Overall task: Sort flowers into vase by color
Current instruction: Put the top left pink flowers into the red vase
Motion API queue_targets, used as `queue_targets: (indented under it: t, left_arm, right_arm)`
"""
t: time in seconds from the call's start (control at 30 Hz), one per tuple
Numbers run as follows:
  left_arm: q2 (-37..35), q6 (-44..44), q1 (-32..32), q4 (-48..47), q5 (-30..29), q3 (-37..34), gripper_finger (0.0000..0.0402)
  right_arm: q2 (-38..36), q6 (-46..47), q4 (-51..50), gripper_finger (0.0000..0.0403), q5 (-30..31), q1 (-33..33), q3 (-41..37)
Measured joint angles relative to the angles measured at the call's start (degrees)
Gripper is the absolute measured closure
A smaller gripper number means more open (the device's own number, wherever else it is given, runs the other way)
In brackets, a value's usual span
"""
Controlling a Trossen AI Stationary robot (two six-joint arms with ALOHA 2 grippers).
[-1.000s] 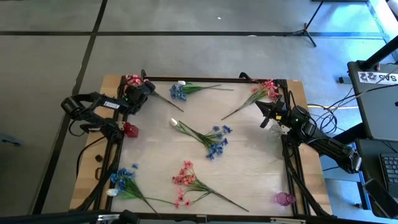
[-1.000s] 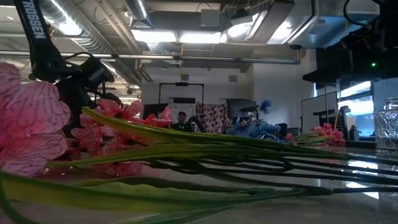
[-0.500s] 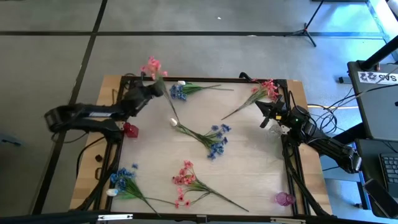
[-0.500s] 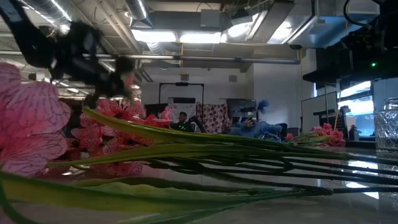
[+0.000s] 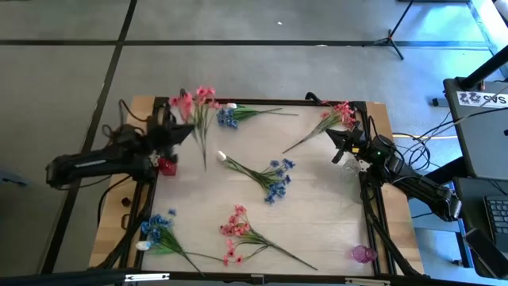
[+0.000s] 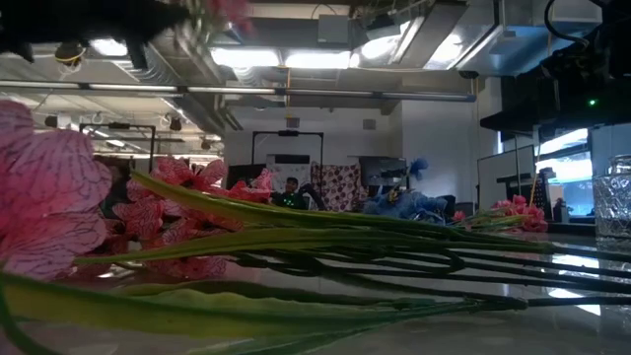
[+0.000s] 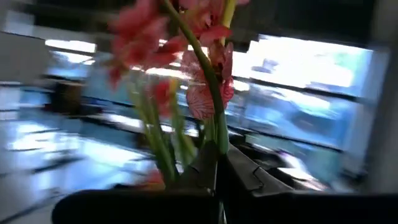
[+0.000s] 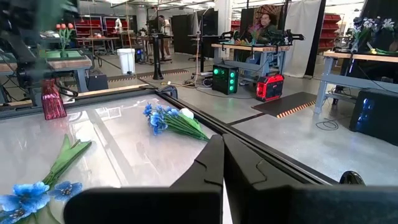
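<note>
Right now your left gripper (image 5: 176, 129) sits over the table's far-left corner with its fingers pressed together on the stem of a pink sprig (image 5: 198, 107), which is lifted off the surface; the blooms fan out above the far rail and the green stem hangs down toward the tabletop. Your left wrist view shows the same thing close up, the pink sprig (image 7: 199, 74) rising straight out from between the closed dark fingers (image 7: 205, 174). Just beside that gripper, on its near side, a small red vase (image 5: 166, 165) stands on the table (image 5: 317, 206). Your right gripper (image 5: 340, 143) waits by the far-right corner with its fingers (image 8: 214, 168) drawn together and nothing between them, and a clear glass vase (image 5: 350, 165) stands next to it. Close to that gripper another pink sprig (image 5: 333, 117) lies flat by the rail. A blue sprig with a white bud (image 5: 230, 115) lies along the far edge, touching nothing held. In the middle you have a white bud with blue blooms (image 5: 266, 176) lying on its side. Near the front edge a pink cluster (image 5: 238, 230) lies in the centre, a blue and white bunch (image 5: 155, 230) rests at the near-left corner, and a pink vase (image 5: 361, 253) stands at the near-right corner.
</note>
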Motion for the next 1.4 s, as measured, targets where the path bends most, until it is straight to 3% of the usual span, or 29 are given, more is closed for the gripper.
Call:
queue_targets:
  t: [0.07,0.17,0.3,0.37,0.57,0.87,1.0,1.23,1.4]
  left_arm:
    - [-3.2,0.2,-0.8,-9.4,5.8,4.1,0.0401]
    - [-5.2,1.4,-1.4,-25.5,7.1,11.1,0.0401]
    - [-5.3,5.0,-1.6,-43.0,2.2,20.1,0.0401]
    - [-5.3,7.7,-1.6,-46.7,-1.5,22.8,0.0401]
    - [-7.4,11.8,-1.6,-46.1,-3.7,28.6,0.0401]
    - [-11.8,11.3,-1.6,-46.8,-11.1,28.9,0.0401]
    - [-12.6,11.4,-1.6,-46.8,-10.3,28.1,0.0401]
    - [-12.6,13.2,-1.6,-47.6,-2.9,27.9,0.0402]
    - [-12.6,19.5,-1.6,-46.2,-3.7,27.9,0.0402]
  right_arm:
    - [0.0,0.0,0.0,0.0402,0.0,0.0,0.0]
    - [0.0,0.0,0.0,0.0402,0.0,0.0,0.0]
    - [0.0,0.0,0.0,0.0402,0.0,0.0,0.0]
    - [0.0,0.0,0.0,0.0402,0.0,0.0,0.0]
    - [0.0,0.0,0.0,0.0402,0.0,0.0,0.0]
    - [0.0,0.0,0.0,0.0402,0.0,0.0,0.0]
    - [0.0,0.0,0.0,0.0402,0.0,0.0,0.0]
    - [0.0,0.0,0.0,0.0402,0.0,0.0,0.0]
    - [0.0,0.0,0.0,0.0402,0.0,0.0,0.0]
